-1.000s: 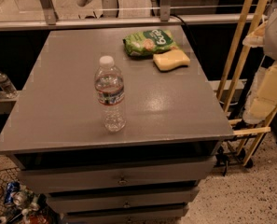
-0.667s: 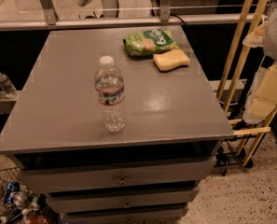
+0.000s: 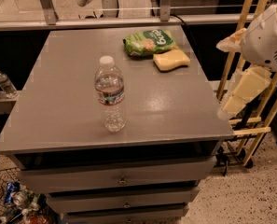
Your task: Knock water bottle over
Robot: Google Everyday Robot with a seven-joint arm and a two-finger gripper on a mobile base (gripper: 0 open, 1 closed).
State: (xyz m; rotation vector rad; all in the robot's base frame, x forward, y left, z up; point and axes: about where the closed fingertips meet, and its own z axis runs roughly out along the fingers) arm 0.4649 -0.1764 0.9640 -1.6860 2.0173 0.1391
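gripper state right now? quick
Gripper: fully open; it hangs off the right edge of the table, apart from the upright water bottle.

the grey flat-topped cabinet (image 3: 175, 115), with drawers below, carries three things. the clear ribbed plastic water bottle (image 3: 110, 99), with a white cap and a red, white and blue label band, stands upright near the front edge, a little left of centre. at the far side lies a green crinkled snack bag (image 3: 149, 42). a pale yellow sponge block (image 3: 171, 59) lies just right of it and nearer, perhaps touching it. the cream gripper (image 3: 238, 97) hangs beyond the top's right edge, apart from all three.
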